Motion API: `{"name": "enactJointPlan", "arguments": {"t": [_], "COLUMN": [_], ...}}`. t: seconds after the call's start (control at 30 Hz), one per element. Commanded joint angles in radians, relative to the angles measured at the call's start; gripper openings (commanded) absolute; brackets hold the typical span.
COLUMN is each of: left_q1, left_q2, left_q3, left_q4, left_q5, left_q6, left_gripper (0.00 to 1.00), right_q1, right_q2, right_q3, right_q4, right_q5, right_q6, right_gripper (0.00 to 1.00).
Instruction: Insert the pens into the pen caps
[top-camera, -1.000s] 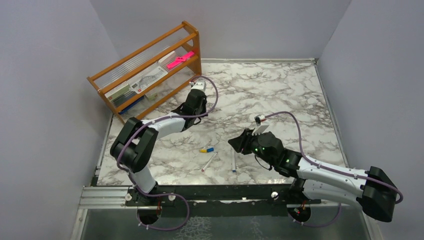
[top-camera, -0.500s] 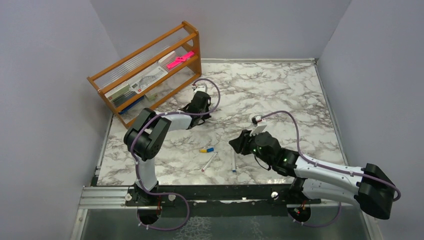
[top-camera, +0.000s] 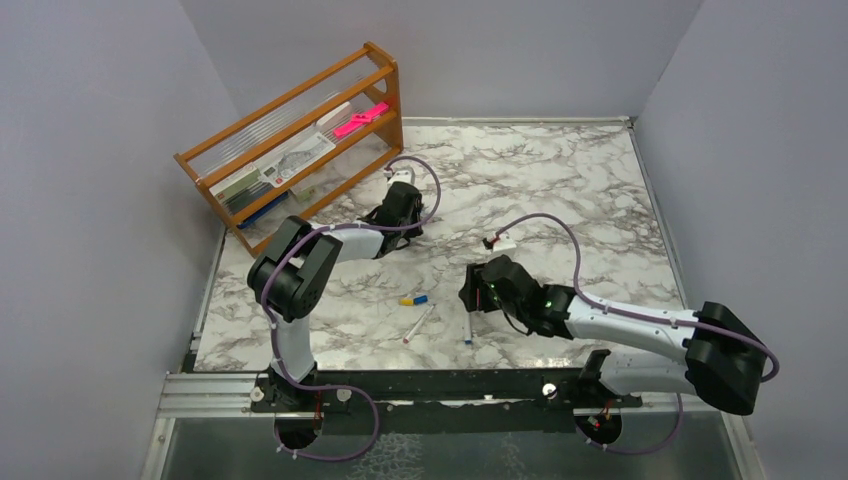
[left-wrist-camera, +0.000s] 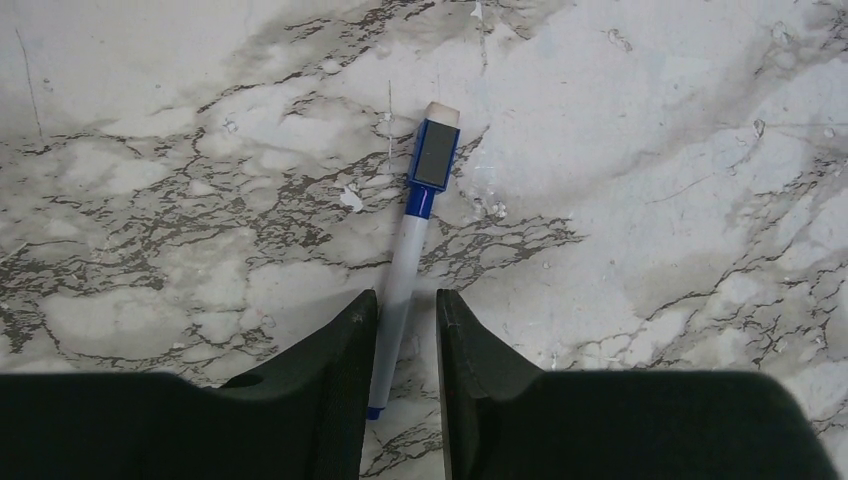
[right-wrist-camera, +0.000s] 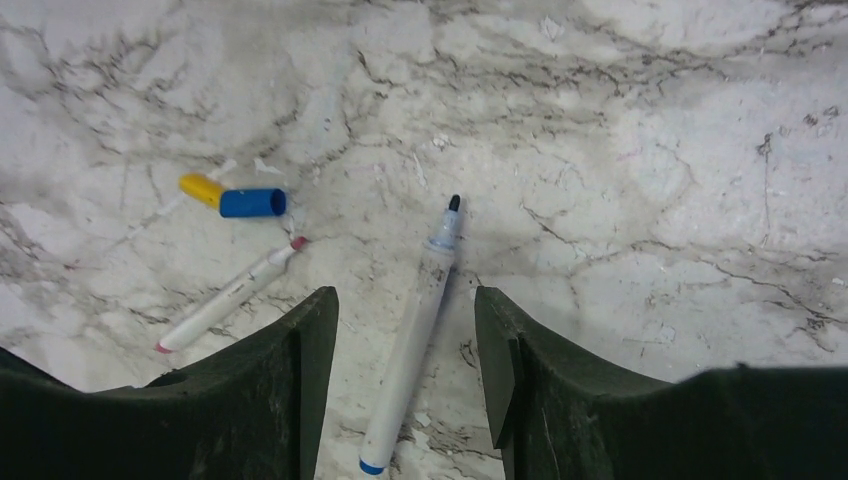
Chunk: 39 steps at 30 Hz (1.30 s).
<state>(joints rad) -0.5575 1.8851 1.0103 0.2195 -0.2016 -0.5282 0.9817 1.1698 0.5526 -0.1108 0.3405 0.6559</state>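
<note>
A capped pen (left-wrist-camera: 410, 262) with a white barrel and a blue cap (left-wrist-camera: 434, 160) lies on the marble. It sits between the fingers of my left gripper (left-wrist-camera: 405, 300), which is narrowly open: the barrel touches the left finger, with a slit to the right one. In the top view that gripper (top-camera: 400, 215) hides this pen. My right gripper (right-wrist-camera: 403, 296) is half open low over an uncapped blue-ended pen (right-wrist-camera: 415, 325), which also shows in the top view (top-camera: 468, 326). A red-tipped pen (right-wrist-camera: 228, 297), a yellow cap (right-wrist-camera: 201, 188) and a blue cap (right-wrist-camera: 252, 203) lie to its left.
A wooden rack (top-camera: 300, 140) stands at the back left, just behind the left gripper, with a pink object (top-camera: 360, 118) on it. Grey walls close the table's left, back and right sides. The arm rail (top-camera: 420, 385) runs along the near edge.
The left arm has folded down, bringing its gripper low over the capped pen. The right gripper has lowered and shifted a little left over the blue-ended pen.
</note>
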Motion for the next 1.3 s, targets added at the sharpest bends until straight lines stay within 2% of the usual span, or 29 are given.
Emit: {"name": "enactJointPlan", "arguments": {"t": [0.0, 0.23, 0.4, 0.6, 0.67, 0.77, 0.8, 0.87, 0.97, 1.03, 1.13, 1.27], "left_q1": [0.001, -0.005, -0.010, -0.012, -0.012, -0.010, -0.008, 0.018, 0.064, 0.071, 0.070, 0.057], "left_q2": [-0.060, -0.192, -0.377, -0.598, -0.658, -0.745, -0.777, -0.833, -0.906, -0.944, -0.977, -1.002], "left_q3": [-0.002, -0.036, -0.113, -0.220, -0.252, -0.320, -0.342, -0.380, -0.396, -0.404, -0.417, -0.510], "left_q4": [0.046, 0.062, 0.068, 0.001, -0.037, -0.063, -0.071, -0.063, -0.031, 0.031, 0.151, 0.459], "left_q5": [0.030, 0.056, 0.029, -0.030, -0.028, 0.007, 0.019, 0.084, 0.260, 0.353, 0.493, 0.599], "left_q6": [-0.014, -0.004, 0.012, 0.045, 0.058, 0.044, 0.024, -0.020, -0.089, -0.130, -0.224, -0.414], "left_gripper": [0.30, 0.30, 0.32, 0.34, 0.34, 0.34, 0.40, 0.57, 0.73, 0.76, 0.77, 0.76], "right_q1": [-0.001, 0.003, 0.010, 0.030, 0.036, 0.036, 0.036, 0.036, 0.035, 0.035, 0.033, 0.026], "right_q2": [0.041, 0.104, 0.148, 0.266, 0.296, 0.308, 0.302, 0.268, 0.188, 0.129, 0.036, -0.080], "right_q3": [-0.004, -0.032, -0.001, 0.086, 0.104, 0.117, 0.125, 0.149, 0.202, 0.232, 0.250, 0.214], "right_q4": [-0.074, -0.070, -0.102, -0.156, -0.167, -0.159, -0.156, -0.152, -0.151, -0.134, -0.059, 0.134], "right_q5": [-0.070, -0.150, -0.139, -0.132, -0.129, -0.134, -0.135, -0.130, -0.091, -0.063, -0.031, -0.018], "right_q6": [-0.009, -0.004, -0.001, -0.015, -0.010, 0.012, 0.018, 0.027, 0.032, 0.032, 0.028, 0.048], "right_gripper": [0.53, 0.51, 0.43, 0.41, 0.31, 0.06, 0.02, 0.02, 0.02, 0.02, 0.02, 0.02]}}
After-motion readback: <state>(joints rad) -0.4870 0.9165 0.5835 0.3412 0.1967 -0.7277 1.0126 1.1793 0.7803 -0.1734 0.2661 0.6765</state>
